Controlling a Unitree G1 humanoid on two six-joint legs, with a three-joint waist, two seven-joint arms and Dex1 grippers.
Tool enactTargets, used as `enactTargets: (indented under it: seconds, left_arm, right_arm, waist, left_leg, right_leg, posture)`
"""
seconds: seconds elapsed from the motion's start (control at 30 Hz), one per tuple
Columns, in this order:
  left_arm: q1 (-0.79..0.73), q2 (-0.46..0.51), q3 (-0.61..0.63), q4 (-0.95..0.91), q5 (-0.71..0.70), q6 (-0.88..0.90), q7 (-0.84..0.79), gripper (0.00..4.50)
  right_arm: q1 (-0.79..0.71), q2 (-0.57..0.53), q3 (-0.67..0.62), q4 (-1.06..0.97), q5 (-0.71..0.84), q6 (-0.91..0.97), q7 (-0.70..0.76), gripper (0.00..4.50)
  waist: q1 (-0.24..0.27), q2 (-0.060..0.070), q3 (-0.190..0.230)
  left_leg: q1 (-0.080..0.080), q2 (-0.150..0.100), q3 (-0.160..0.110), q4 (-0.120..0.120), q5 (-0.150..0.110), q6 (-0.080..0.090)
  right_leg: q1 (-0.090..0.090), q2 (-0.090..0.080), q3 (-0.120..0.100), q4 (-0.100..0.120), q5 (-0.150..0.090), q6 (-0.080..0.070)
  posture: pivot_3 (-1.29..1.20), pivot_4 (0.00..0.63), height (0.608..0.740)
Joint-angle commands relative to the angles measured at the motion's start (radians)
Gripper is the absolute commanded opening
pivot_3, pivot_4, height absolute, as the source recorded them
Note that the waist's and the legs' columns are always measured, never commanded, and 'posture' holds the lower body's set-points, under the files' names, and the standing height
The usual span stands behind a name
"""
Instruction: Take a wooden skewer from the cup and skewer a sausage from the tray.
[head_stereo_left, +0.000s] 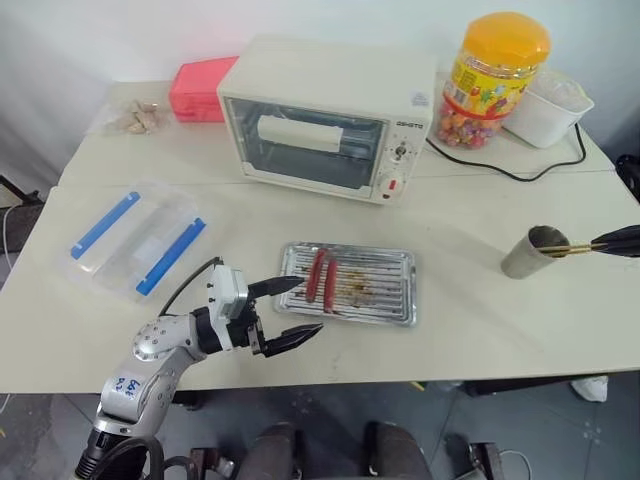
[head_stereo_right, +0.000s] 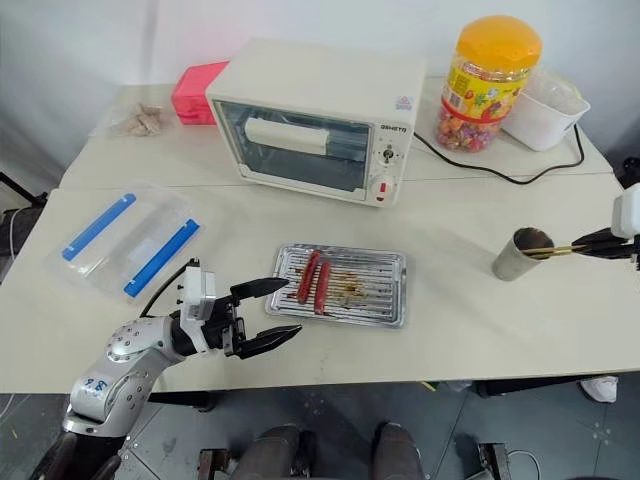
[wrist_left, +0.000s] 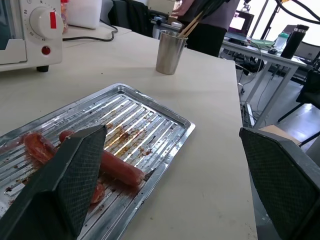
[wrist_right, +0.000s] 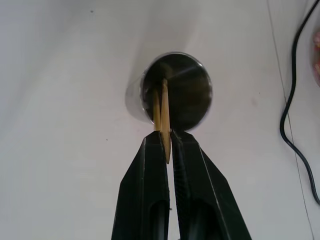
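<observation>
The grey cup (head_stereo_left: 528, 253) stands on the table at the right, with wooden skewers in it. My right gripper (wrist_right: 166, 141) is shut on one wooden skewer (wrist_right: 165, 117), whose far end still reaches into the cup's dark inside; a second stick leans beside it. The silver tray (head_stereo_left: 390, 292) lies mid-table and holds two dark-red sausages (head_stereo_left: 316, 275) side by side at its left end. My left gripper (head_stereo_left: 308, 305) hovers open just off the tray's near left corner, with nothing between its fingers. The left wrist view has the nearer sausage (wrist_left: 117, 167) in front of them.
A white toaster oven (head_stereo_left: 320, 120) stands behind the tray, its black cable (head_stereo_left: 520, 172) running right. A yellow-lidded candy jar (head_stereo_left: 495, 80) and a white tub (head_stereo_left: 548, 110) sit at the back right. A clear box with blue clips (head_stereo_left: 135, 240) lies left, a pink box (head_stereo_left: 200, 88) behind it.
</observation>
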Motion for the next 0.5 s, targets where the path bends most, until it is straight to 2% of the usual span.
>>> enactTargets:
  seconds: [0.03,0.37,0.5]
  left_arm:
    - [-0.001,-0.003,-0.002,-0.015,0.002,-0.015,-0.006,4.5]
    - [-0.004,-0.001,0.001,-0.015,0.004,-0.013,-0.008,4.5]
    - [0.005,0.011,0.013,-0.024,-0.002,-0.013,-0.015,4.5]
  right_arm:
    - [0.002,-0.049,-0.026,-0.027,0.039,0.106,0.069,0.03]
    - [-0.013,-0.049,-0.035,-0.031,0.066,0.148,0.069,0.03]
    - [-0.027,-0.104,-0.024,-0.068,0.145,0.187,0.069,0.03]
  waist:
    - [-0.001,0.0,0.0]
    - [-0.002,0.0,0.0]
    - [-0.002,0.001,0.001]
  left_leg:
    - [0.0,0.0,0.0,0.0,0.0,0.0]
    - [0.0,0.0,0.0,0.0,0.0,0.0]
    - [0.0,0.0,0.0,0.0,0.0,0.0]
  right_leg:
    - [0.0,0.0,0.0,0.0,0.0,0.0]
    - [0.0,0.0,0.0,0.0,0.0,0.0]
    - [0.0,0.0,0.0,0.0,0.0,0.0]
  posture:
    - [0.0,0.15,0.74]
    - [0.0,0.15,0.74]
    - [0.0,0.15,0.74]
